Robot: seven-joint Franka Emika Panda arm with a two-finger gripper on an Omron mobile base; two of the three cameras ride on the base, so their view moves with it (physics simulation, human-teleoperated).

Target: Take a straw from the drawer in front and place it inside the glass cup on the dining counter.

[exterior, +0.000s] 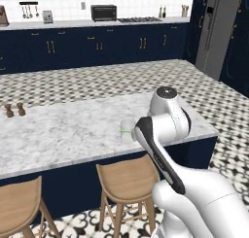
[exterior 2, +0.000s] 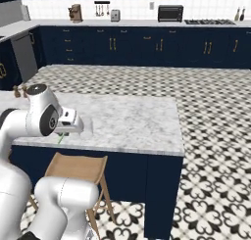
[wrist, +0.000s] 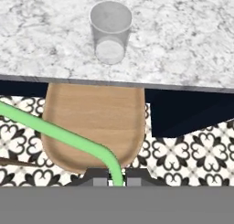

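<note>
Dining counter (exterior: 73, 130): long white-and-grey marble slab on a navy base, running across the foreground of both base views; in the hand view its near edge crosses the upper part of the picture. Wooden stools (exterior: 127, 181): two tucked under the counter's near side in the left base view, one seen from above in the hand view, directly beneath the gripper. Robot arm (exterior: 163, 130): white, bent over the counter's near edge. Glass cup (wrist: 110, 32): clear cylindrical tumbler, upright on the marble near the counter's edge, nothing inside it; in the left base view it stands just beside the arm's wrist. Two small brown shakers (exterior: 14, 110): on the counter, well apart from the cup toward the far left. Gripper (wrist: 116, 182): finger tips closed together, pinching the straw's end; positioned over the stool seat, short of the counter edge and apart from the cup. Straw (wrist: 68, 138): thin, pale green, held at one end between the finger tips, extending away to the left across the hand view; a green sliver of it shows beside the wrist in both base views.
</note>
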